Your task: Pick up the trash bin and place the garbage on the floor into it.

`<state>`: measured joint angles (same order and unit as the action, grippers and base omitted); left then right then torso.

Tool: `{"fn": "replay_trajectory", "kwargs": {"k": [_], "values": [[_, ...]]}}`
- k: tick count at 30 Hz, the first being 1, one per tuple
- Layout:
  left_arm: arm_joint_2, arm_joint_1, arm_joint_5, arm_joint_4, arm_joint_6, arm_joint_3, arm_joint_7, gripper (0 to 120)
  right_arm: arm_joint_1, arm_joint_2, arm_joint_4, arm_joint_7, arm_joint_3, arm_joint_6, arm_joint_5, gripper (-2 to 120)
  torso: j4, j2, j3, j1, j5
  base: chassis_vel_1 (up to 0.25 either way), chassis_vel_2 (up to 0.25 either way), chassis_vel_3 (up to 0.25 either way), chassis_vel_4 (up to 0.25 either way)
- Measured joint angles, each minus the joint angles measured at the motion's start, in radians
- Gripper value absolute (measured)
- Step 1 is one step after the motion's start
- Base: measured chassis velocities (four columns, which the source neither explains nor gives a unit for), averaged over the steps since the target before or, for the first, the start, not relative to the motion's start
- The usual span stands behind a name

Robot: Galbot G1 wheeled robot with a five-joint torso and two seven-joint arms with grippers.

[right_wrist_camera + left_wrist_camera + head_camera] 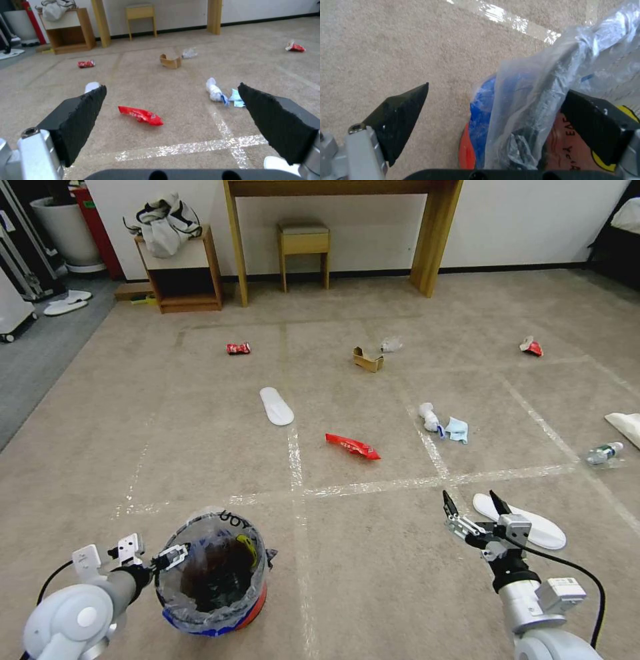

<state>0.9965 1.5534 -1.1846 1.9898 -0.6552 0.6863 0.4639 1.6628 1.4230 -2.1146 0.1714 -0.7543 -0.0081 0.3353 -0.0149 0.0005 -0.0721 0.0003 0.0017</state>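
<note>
Head view: taped beige floor (200,447), scattered garbage (352,445); left pincer (493,110) spread astride trash bin (212,580) rim (left wrist); right pincer (475,503) spread.

White rounded arms carry black cables, silver screws, and each claw (475,505) has black wedge-shaped pads.
</note>
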Motion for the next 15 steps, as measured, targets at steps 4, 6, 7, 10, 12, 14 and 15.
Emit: {"fn": "replay_trajectory", "kwargs": {"k": [4, 6, 7, 10, 12, 14, 15], "values": [[0.006, -0.009, 0.029, -0.004, 0.001, -0.023, 0.001, 100, -0.002, 0.002, 0.005, 0.0, 0.001, 0.004, 0.0, 100, 0.0002, 0.0, 0.0, 0.0, 0.0004, 0.0, 0.0, 0.0, 0.0], [0.01, -0.016, 0.039, -0.007, 0.001, -0.038, 0.004, 100, -0.003, 0.003, 0.007, 0.0, 0.002, 0.006, 0.001, 100, 0.0004, 0.0, 0.0, 0.0, 0.0005, 0.0, 0.0, 0.0, 0.0], [0.01, -0.016, 0.039, -0.007, 0.001, -0.038, 0.004, 100, -0.003, 0.003, 0.007, 0.0, 0.002, 0.006, 0.001, 100, 0.0004, 0.0, 0.0, 0.0, 0.0005, 0.0, 0.0, 0.0, 0.0], [0.018, -0.031, 0.045, -0.008, 0.002, -0.064, 0.015, 100, -0.003, 0.007, 0.011, 0.0, 0.002, 0.011, 0.001, 100, 0.0002, 0.0, 0.0, 0.0, 0.0001, 0.0, 0.0, 0.0, 0.0], [0.02, -0.034, 0.046, -0.008, 0.002, -0.072, 0.02, 100, -0.003, 0.008, 0.011, 0.0, 0.002, 0.013, 0.002, 100, 0.0001, 0.0, 0.0, 0.0, 0.0, 0.0, 0.0, 0.0, 0.0], [0.023, -0.036, 0.047, -0.009, 0.002, -0.078, 0.024, 100, -0.002, 0.009, 0.011, 0.0, 0.001, 0.015, 0.002, 100, 0.0, 0.0, 0.0, 0.0, -0.0001, 0.0, 0.0, 0.0, 0.0], [0.024, -0.036, 0.047, -0.009, 0.002, -0.081, 0.025, 100, -0.002, 0.01, 0.011, 0.0, 0.0, 0.016, 0.003, 100, -0.0001, 0.0, 0.0, 0.0, 0.0, 0.0, 0.0, 0.0, 0.0]]}}
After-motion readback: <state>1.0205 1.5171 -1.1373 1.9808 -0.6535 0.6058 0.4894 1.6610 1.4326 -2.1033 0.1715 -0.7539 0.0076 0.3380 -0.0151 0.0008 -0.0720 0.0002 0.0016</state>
